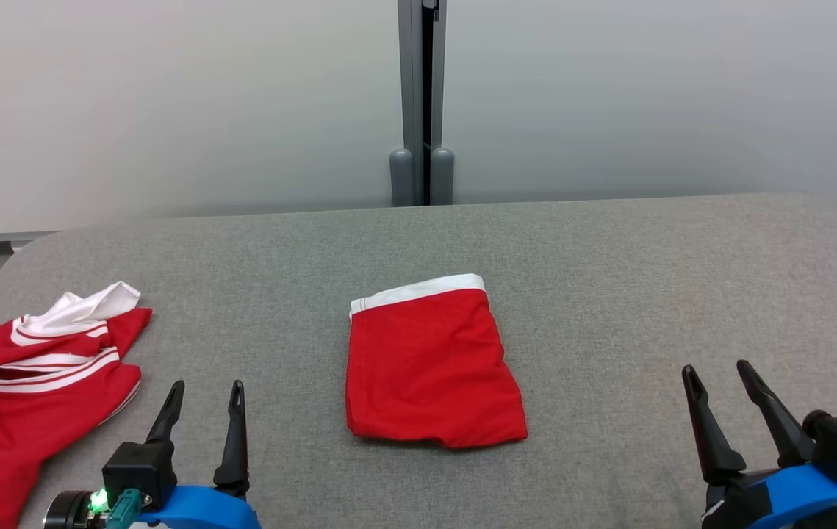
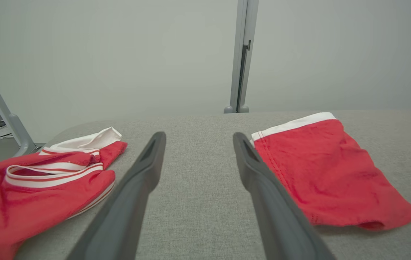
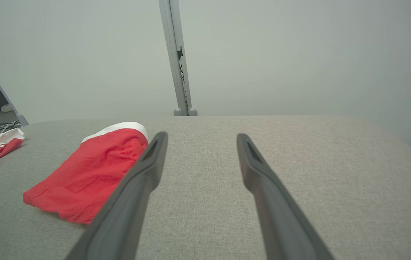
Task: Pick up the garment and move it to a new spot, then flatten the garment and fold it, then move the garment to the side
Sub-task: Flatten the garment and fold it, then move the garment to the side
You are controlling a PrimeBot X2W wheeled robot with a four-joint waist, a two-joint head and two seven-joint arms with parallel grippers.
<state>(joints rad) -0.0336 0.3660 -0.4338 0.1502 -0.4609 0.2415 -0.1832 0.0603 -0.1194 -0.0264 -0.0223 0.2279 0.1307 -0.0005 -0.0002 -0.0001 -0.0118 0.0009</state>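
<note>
A folded pair of red shorts with a white waistband (image 1: 433,364) lies flat in the middle of the grey table (image 1: 609,279); the waistband faces the far side. The shorts (image 2: 328,169) sit to the right of my left fingers, and the same shorts (image 3: 90,173) lie to the left of my right fingers. My left gripper (image 1: 205,389) stands open at the lower left, clear of the shorts. At the lower right my right gripper (image 1: 719,371) is open too, holding nothing. Each wrist view has its own gripper open over bare cloth: left gripper (image 2: 198,139), right gripper (image 3: 201,139).
A crumpled red and white jersey (image 1: 36,382) lies at the table's left edge, close to my left gripper; the jersey (image 2: 39,180) is left of that gripper's fingers. A grey post (image 1: 422,103) stands behind the table against a pale wall.
</note>
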